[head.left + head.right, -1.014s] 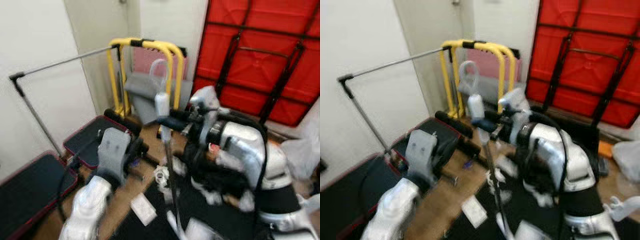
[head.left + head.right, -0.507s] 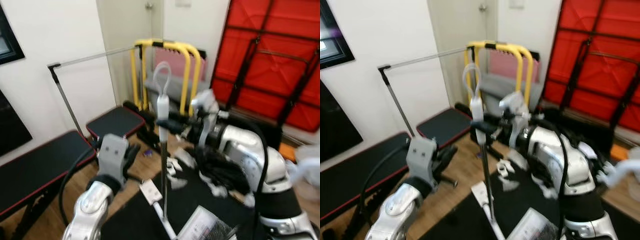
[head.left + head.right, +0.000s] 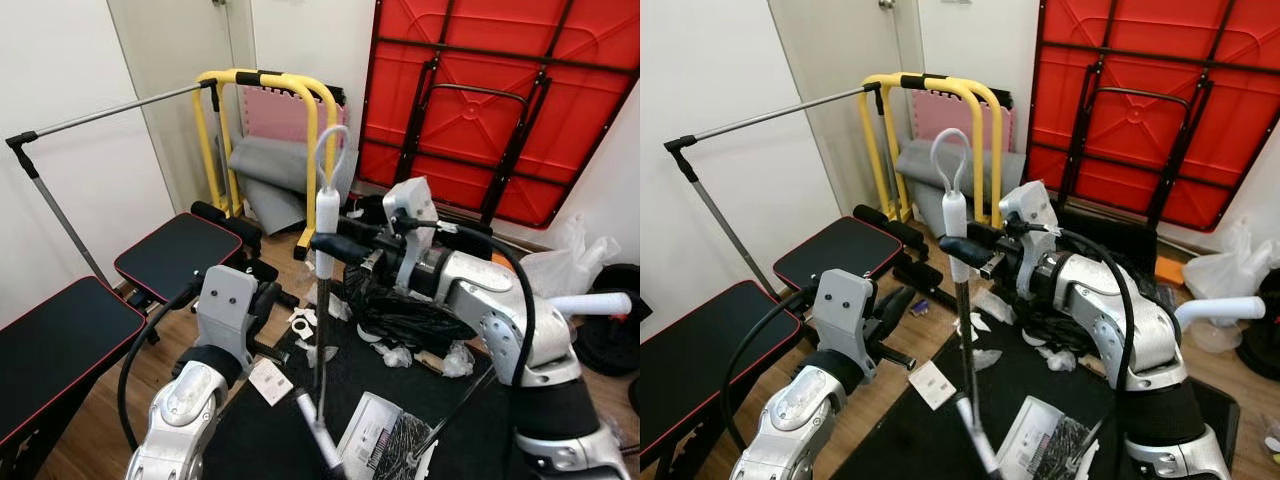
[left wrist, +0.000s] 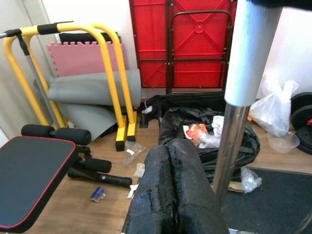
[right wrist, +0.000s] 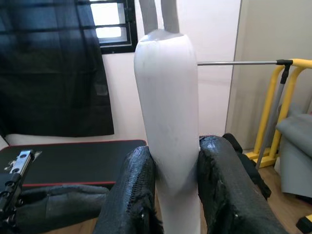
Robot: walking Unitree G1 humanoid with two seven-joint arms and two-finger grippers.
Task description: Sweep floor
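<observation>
left eye view: your right hand (image 3: 335, 243) is clamped on the white grip of the broom handle (image 3: 326, 225), just under its hanging loop. The handle's long axis runs near upright, down to the black floor mat (image 3: 470, 430).
right eye view: your left hand (image 3: 892, 305) sits lower and to the left of the handle, apart from it. Paper scraps (image 3: 982, 358) lie on the floor near the pole's foot, in front of the black rubbish bag (image 3: 1065, 330).
left wrist view: left fingers (image 4: 168, 195) pressed together, holding nothing; the steel pole stands just beside them.
right wrist view: right fingers (image 5: 139, 180) pinch the white grip from both sides.
next move, my guess: the right arm drives the sweep; bring the left across to the pole below.
</observation>
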